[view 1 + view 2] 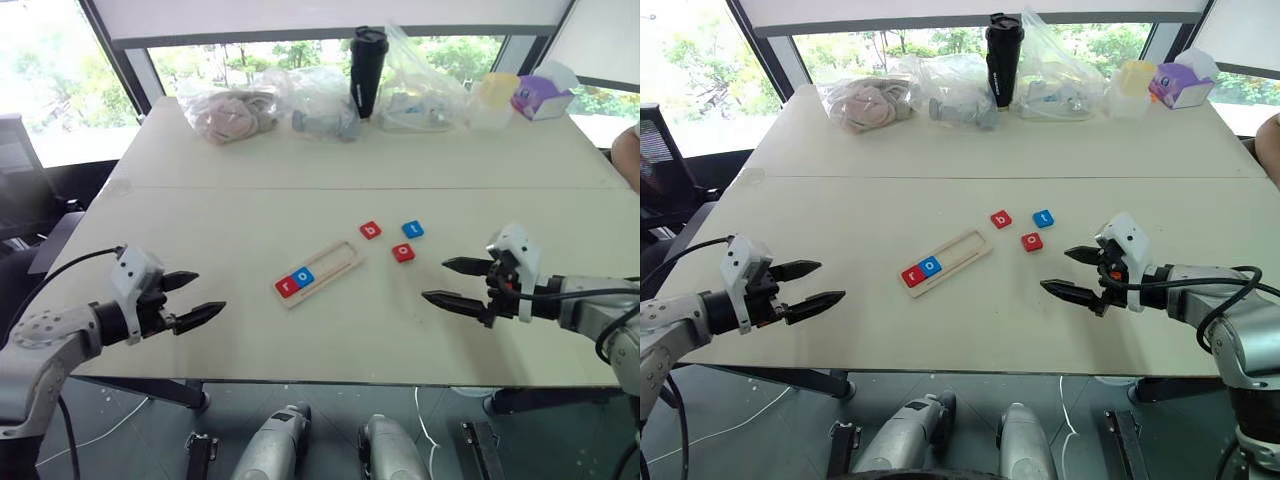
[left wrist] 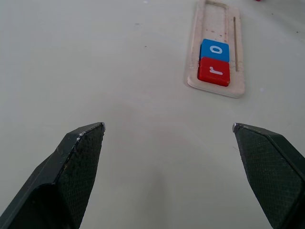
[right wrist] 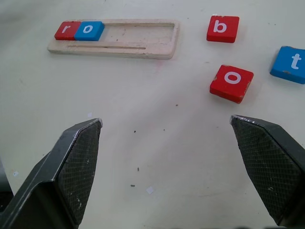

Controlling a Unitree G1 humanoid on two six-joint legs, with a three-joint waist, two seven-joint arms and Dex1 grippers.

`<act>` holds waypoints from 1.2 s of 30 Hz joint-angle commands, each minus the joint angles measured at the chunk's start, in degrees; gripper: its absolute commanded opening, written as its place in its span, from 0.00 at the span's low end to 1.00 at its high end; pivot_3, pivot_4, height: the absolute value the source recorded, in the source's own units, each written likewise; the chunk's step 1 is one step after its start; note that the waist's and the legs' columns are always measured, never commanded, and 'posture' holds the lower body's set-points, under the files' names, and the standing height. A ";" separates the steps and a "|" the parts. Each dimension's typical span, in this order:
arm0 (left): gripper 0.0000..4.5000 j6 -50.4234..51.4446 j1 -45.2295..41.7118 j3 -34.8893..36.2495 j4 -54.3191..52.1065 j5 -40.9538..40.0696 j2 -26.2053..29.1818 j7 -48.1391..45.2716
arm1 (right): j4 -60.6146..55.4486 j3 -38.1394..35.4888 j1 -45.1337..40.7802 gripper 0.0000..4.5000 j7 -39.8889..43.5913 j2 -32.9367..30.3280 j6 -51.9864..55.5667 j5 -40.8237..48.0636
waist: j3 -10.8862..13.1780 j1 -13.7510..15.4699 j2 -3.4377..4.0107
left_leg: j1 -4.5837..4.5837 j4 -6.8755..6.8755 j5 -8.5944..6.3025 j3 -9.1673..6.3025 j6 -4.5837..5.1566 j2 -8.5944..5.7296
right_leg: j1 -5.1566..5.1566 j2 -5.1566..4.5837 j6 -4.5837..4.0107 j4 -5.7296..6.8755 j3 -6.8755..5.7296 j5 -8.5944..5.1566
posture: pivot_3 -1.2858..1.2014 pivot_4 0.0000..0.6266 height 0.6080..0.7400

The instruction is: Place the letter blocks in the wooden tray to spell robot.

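We see the wooden tray [image 1: 320, 272] lying at an angle near the middle of the pale table [image 1: 250, 210]. Two letter blocks sit side by side at its near left end: the red "r" block [image 1: 286, 287] at the very end, the blue "o" block [image 1: 303, 277] touching it. The remainder of the recess is bare wood.

Three blocks lie loose on the table to the right of the tray: the red "b" block [image 1: 371, 230], the blue "t" block [image 1: 412, 229] and the red "o" block [image 1: 403, 253], near one another but apart.

Our left gripper [image 1: 192, 300] hovers over the table's near left edge, fingers spread wide, holding nothing. Our right gripper [image 1: 452, 283] hovers at the near right, just beside the loose blocks, likewise spread and empty.

Plastic bags [image 1: 300, 105] and a black tumbler [image 1: 366, 70] stand along the far edge.
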 commanded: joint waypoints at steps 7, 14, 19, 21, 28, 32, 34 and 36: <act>1.00 -0.54 -1.51 1.12 -1.11 -0.51 -0.60 1.09 | -2.90 -0.82 -0.12 0.99 -0.70 -0.23 -0.36 0.79 | 0.00 0.05 -0.01 | 0.00 0.02 0.00 0.00 0.00 0.00 | 0.02 0.00 0.00 0.00 0.00 0.00 | 0.52 0.24 1.00; 1.00 -0.34 -1.86 1.30 -1.05 -1.13 -1.26 1.53 | -2.92 -0.54 -0.05 0.99 -1.31 0.06 -0.71 0.68 | 0.00 0.06 0.00 | -0.01 0.02 0.00 0.01 0.00 0.00 | 0.01 0.00 0.01 0.00 0.00 0.00 | 0.52 0.24 1.00; 1.00 -0.39 -2.69 1.18 -0.53 -0.88 -1.35 1.59 | -3.08 0.20 -0.10 0.99 -1.94 0.65 -1.15 0.32 | 0.00 0.05 0.00 | 0.00 0.03 0.00 0.01 0.00 0.00 | 0.02 0.00 0.01 0.00 0.00 0.01 | 0.52 0.24 1.00; 1.00 -0.32 -2.98 1.17 -0.44 -0.83 -1.26 1.54 | -3.01 0.31 0.11 0.99 -1.96 0.68 -1.44 0.22 | 0.00 0.05 0.00 | 0.00 0.03 0.00 0.01 0.00 0.00 | 0.01 0.01 0.01 0.00 0.00 0.01 | 0.52 0.24 1.00; 1.00 -0.30 -3.98 0.60 -0.23 -0.39 -0.89 1.38 | -2.85 0.27 0.09 0.99 -2.68 0.94 -1.58 0.41 | 0.00 0.06 0.00 | 0.00 0.03 0.00 0.01 0.01 0.00 | 0.02 0.01 0.01 0.00 -0.01 0.01 | 0.52 0.24 1.00; 1.00 -0.42 -5.19 -1.15 -0.27 0.85 -0.84 1.85 | -2.92 0.42 0.31 0.99 -3.01 1.21 -1.85 0.28 | 0.00 0.06 -0.01 | 0.00 0.03 0.00 0.01 0.01 0.00 | 0.03 0.01 0.01 0.01 -0.01 0.01 | 0.52 0.24 1.00; 1.00 -1.30 -6.91 -4.48 0.28 3.49 -0.97 2.48 | -3.07 0.38 0.36 0.99 -3.17 1.37 -1.77 0.38 | 0.00 0.14 -0.01 | 0.00 0.04 0.01 0.01 0.01 0.00 | 0.03 0.01 0.02 0.00 -0.01 0.01 | 0.52 0.24 1.00; 1.00 -1.74 -9.02 -7.86 0.44 5.23 -1.76 2.81 | -3.35 0.38 0.40 0.99 -3.40 1.48 -1.60 0.49 | 0.01 0.17 -0.02 | 0.00 0.06 0.01 0.02 0.01 0.00 | 0.04 0.01 0.02 0.00 -0.01 0.01 | 0.52 0.24 1.00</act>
